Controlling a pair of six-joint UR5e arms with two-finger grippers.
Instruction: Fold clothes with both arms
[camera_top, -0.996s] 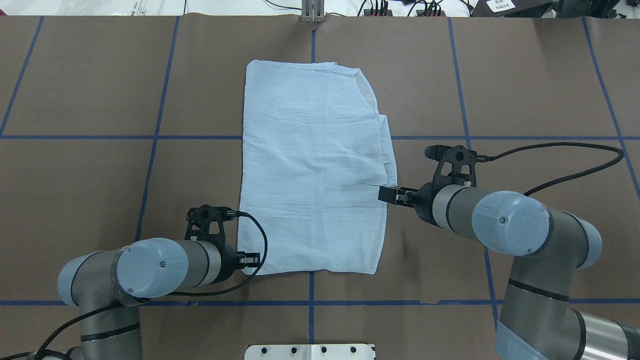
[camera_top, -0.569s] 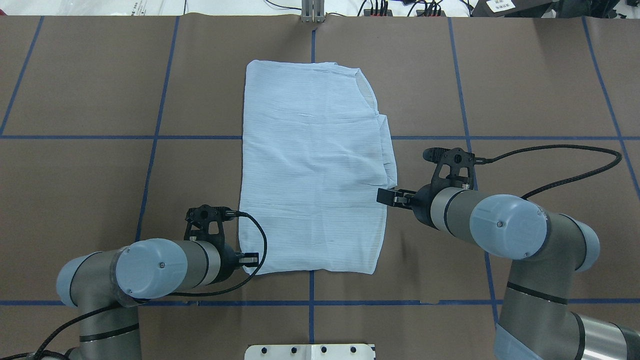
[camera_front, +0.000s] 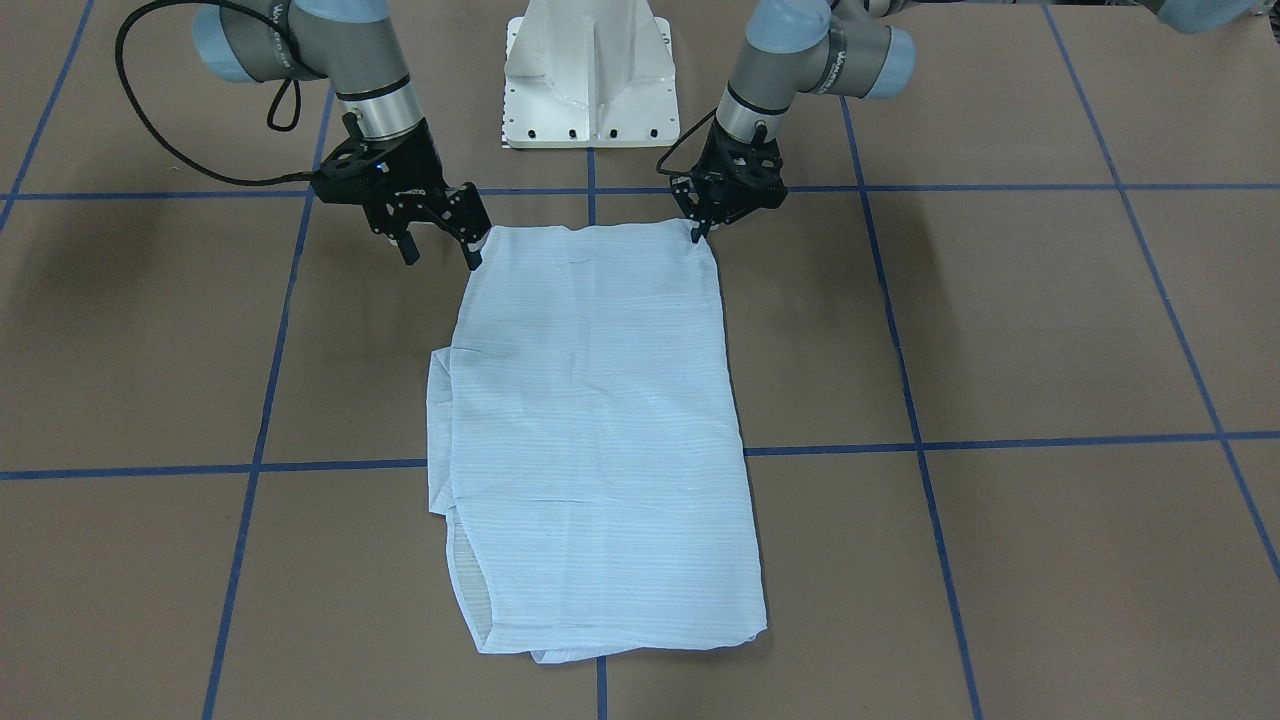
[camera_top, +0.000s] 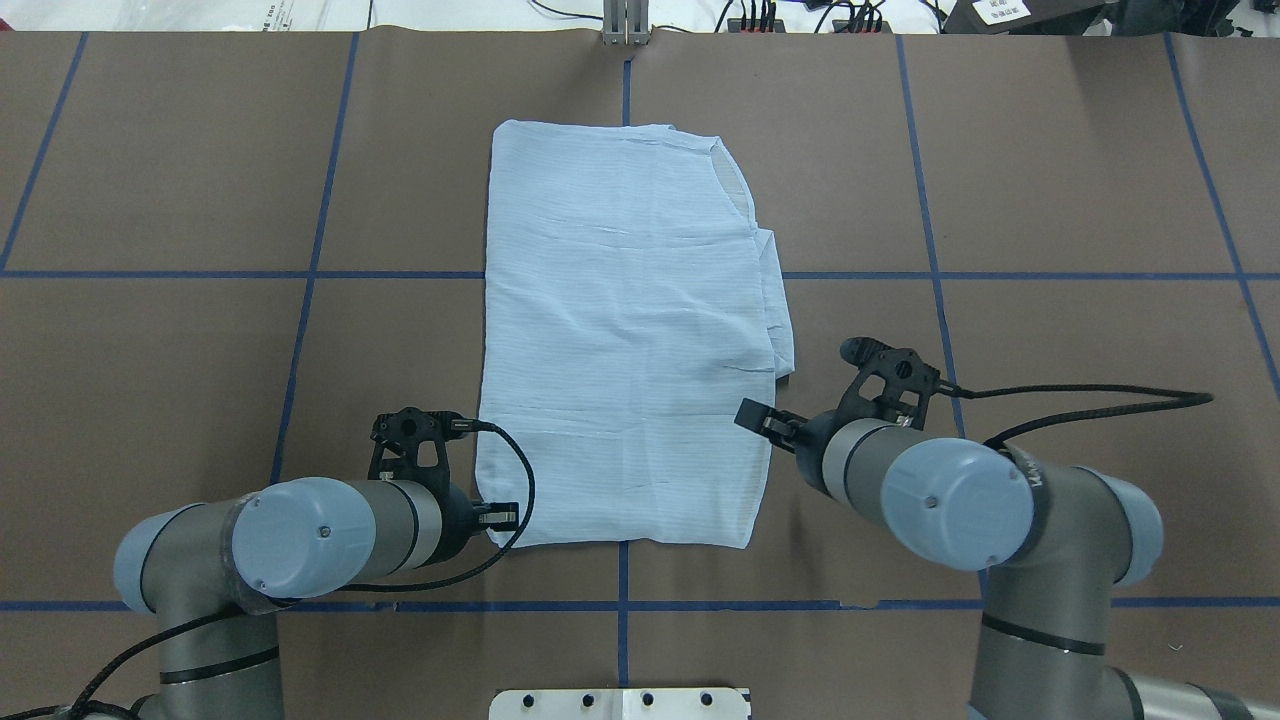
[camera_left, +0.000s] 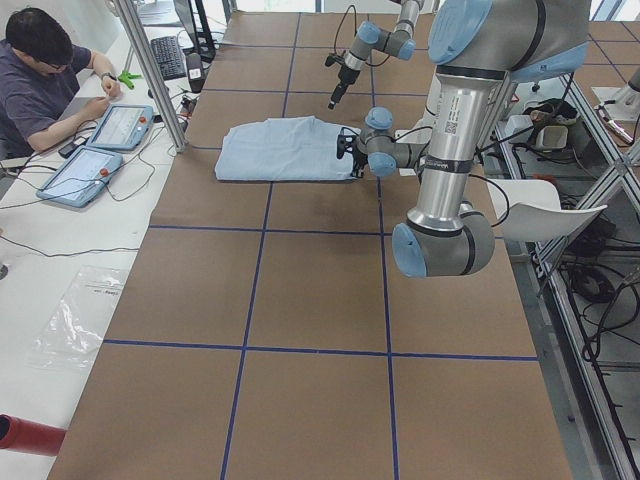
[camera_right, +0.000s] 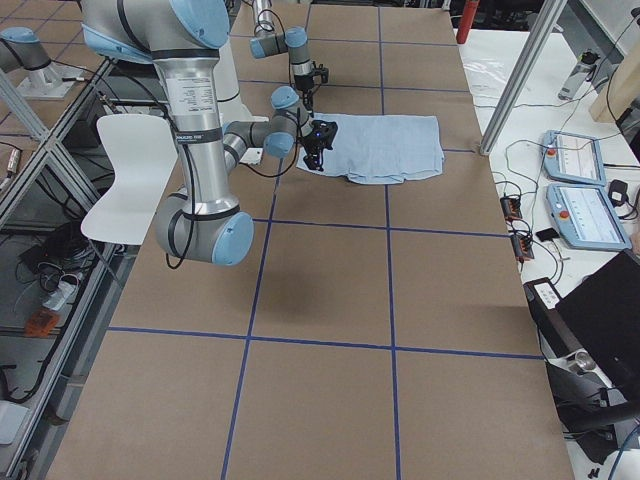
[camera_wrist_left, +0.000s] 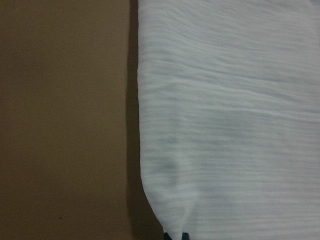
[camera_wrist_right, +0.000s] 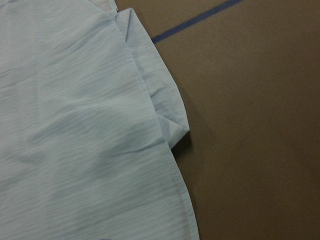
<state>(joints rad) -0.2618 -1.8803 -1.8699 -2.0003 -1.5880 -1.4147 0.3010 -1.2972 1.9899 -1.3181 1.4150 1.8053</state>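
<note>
Brown bench (camera_top: 200, 400); pale-blue shirt (camera_top: 620, 350) lies flat mid-bench, already folded to a long rectangle, sleeves in, one layer poking out along its right edge. Left arm (camera_top: 330, 530) and right arm (camera_top: 930, 490) are at the near end. Left fingers (camera_front: 695, 235) look pinched on the near-left corner. Right fingers (camera_front: 468, 245) are spread apart by the right edge, gripping nothing. Left to do, I'd say: right grab, then hem-to-collar fold.
</note>
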